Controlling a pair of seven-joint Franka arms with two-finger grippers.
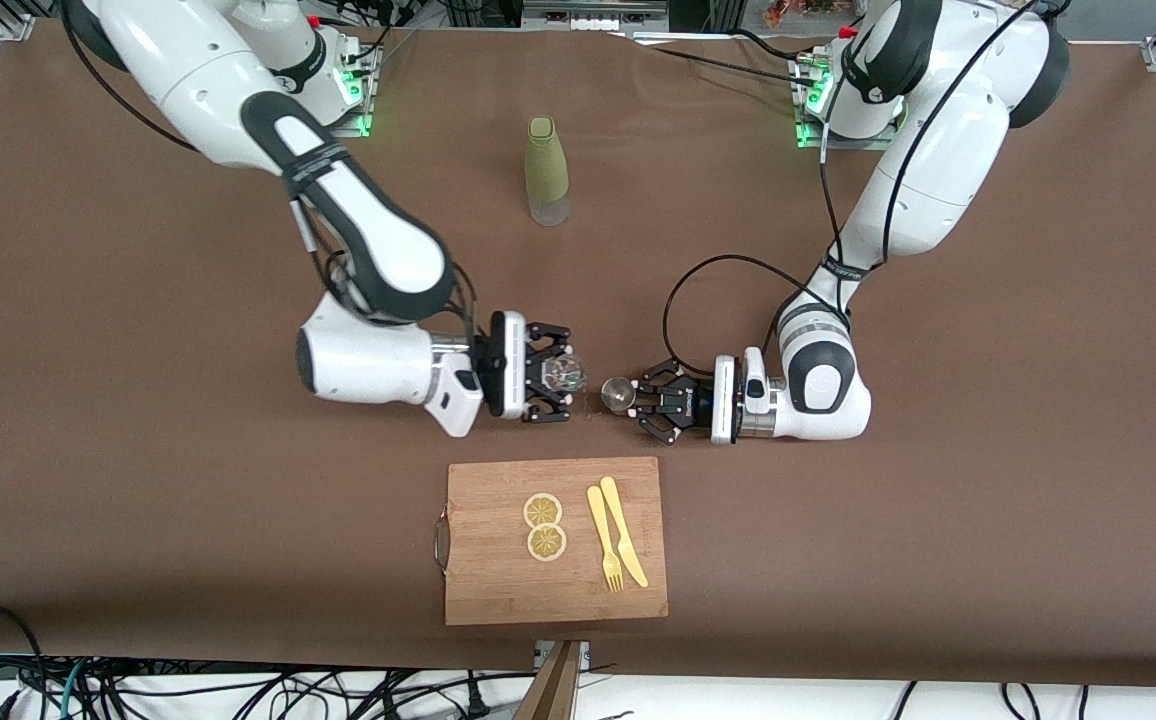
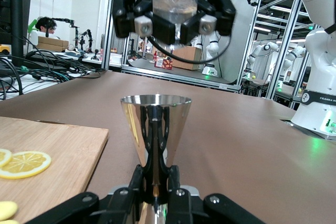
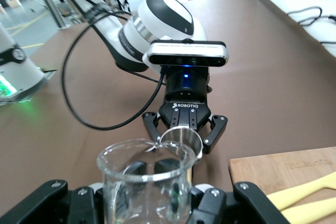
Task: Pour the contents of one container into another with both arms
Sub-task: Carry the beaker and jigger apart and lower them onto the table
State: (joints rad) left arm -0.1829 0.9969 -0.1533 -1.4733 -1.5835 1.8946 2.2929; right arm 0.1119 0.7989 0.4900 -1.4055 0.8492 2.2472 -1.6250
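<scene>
My right gripper [image 1: 556,378] is shut on a clear glass beaker [image 1: 569,375], held tipped toward the jigger well above the table. In the right wrist view the beaker [image 3: 144,182] fills the space between the fingers [image 3: 212,203]. My left gripper [image 1: 643,400] is shut on the waist of a shiny steel jigger [image 1: 619,394], low at the table. The jigger [image 2: 156,129] stands upright, cone mouth up, in the left gripper [image 2: 156,177]. The two vessels face each other a short gap apart, with the beaker [image 2: 175,3] higher than the jigger. The beaker holds some liquid; I cannot tell whether the jigger does.
A green bottle [image 1: 546,170] stands between the arms' bases. A wooden cutting board [image 1: 498,590] lies nearer the front camera than the grippers, carrying two lemon slices [image 1: 543,525] and a yellow plastic knife and fork [image 1: 616,545].
</scene>
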